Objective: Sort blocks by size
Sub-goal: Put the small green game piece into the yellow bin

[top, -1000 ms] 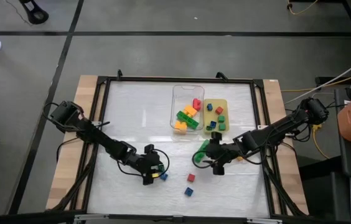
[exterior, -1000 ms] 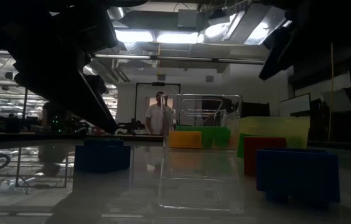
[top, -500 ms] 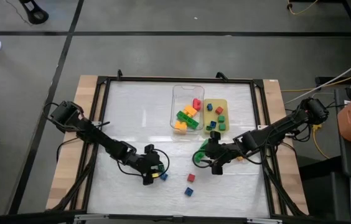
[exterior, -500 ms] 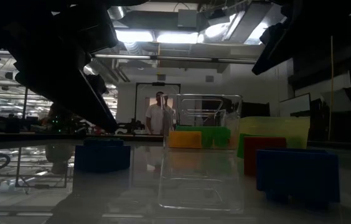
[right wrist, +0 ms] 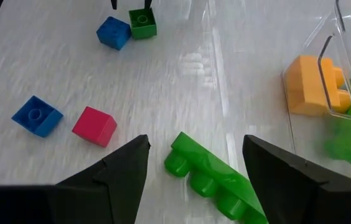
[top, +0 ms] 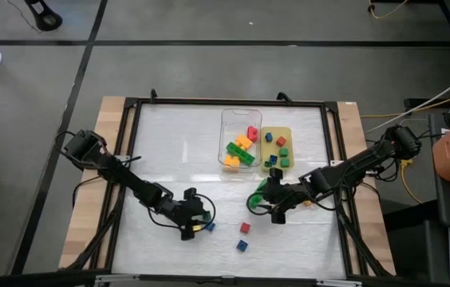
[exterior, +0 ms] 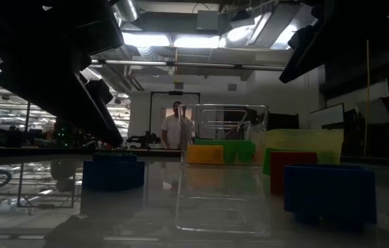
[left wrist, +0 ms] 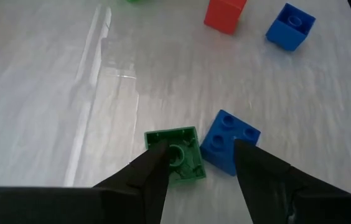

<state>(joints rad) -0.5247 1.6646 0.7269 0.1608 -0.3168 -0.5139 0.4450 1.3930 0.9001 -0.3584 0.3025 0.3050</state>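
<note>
My left gripper [top: 195,224] is open low over the table's near middle. Its fingers [left wrist: 152,177] stand on either side of a green block [left wrist: 177,163], which lies hollow side up, and a blue block [left wrist: 230,140] touching it. My right gripper [top: 262,201] is open, its fingers on either side of a long green studded bar [right wrist: 213,174] that lies on the table. A red block [top: 245,228] and another blue block [top: 242,245] rest on the table between the arms. Whether either gripper touches a block, I cannot tell.
A clear tray [top: 225,118] with orange, green and red blocks and a yellow tray [top: 277,132] with small cubes stand side by side at the far middle. A black frame [top: 129,159] runs around the table. A person [exterior: 176,127] stands far off in the room.
My left gripper has barely moved, staying open. The blocks have kept their places.
</note>
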